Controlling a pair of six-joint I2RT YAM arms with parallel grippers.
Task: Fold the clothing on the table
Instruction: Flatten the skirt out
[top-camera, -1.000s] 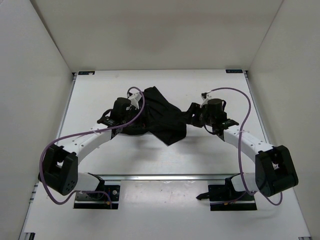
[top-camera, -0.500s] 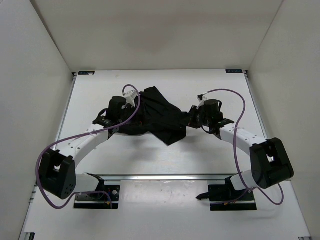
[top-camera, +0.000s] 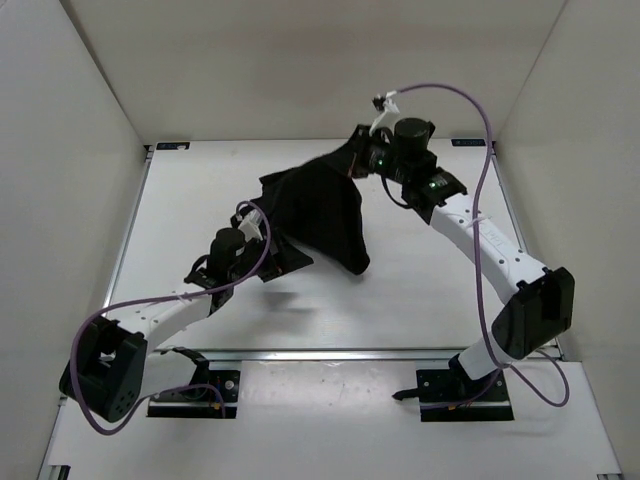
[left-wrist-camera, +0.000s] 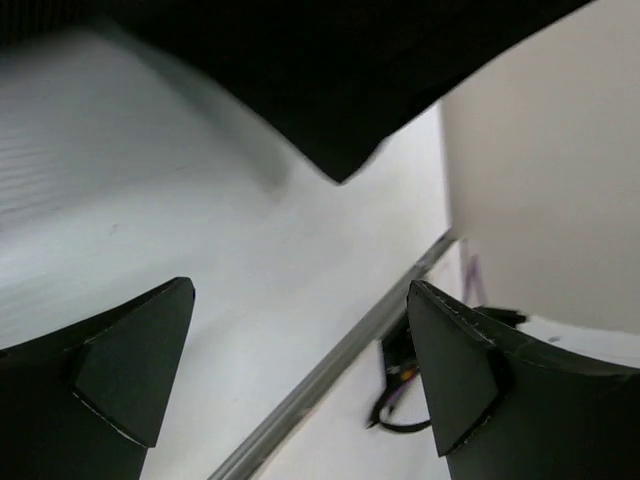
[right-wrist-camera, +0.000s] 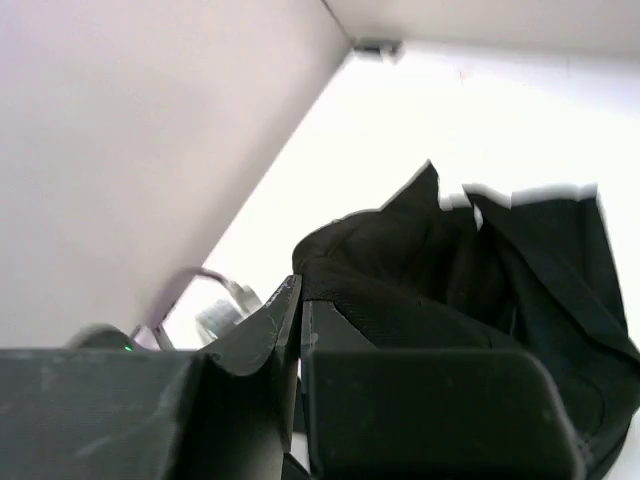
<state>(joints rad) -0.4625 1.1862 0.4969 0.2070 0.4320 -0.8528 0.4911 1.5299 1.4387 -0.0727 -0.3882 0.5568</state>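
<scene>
Tally: two arms, two grippers, two purple cables (top-camera: 110, 290), one garment, one table (top-camera: 430, 290).
Left arm (top-camera: 170, 305): one, white with black joints, reaching from the near-left base towards the middle.
Left gripper (top-camera: 262, 240) (left-wrist-camera: 300, 290): one, low over the near-left part of the table (left-wrist-camera: 150, 200); fingers spread wide, nothing between them, bare surface showing in the gap.
Clothing (top-camera: 320, 210): one black garment, mid-table, stretched from just beside the left gripper up and rightwards to the right gripper; in the left wrist view a pointed corner (left-wrist-camera: 300, 70) hangs just ahead of the spread fingers.
Right gripper (top-camera: 362, 160) (right-wrist-camera: 298, 300): one, just right of centre near the back wall; fingers pressed together, pinching a fold at the garment's upper edge, the rest (right-wrist-camera: 480, 280) draping below it over the table (right-wrist-camera: 480, 110).
Right arm (top-camera: 480, 245): one, extended from the near-right base.
Walls (top-camera: 300, 70): three, white, enclosing the table.
</scene>
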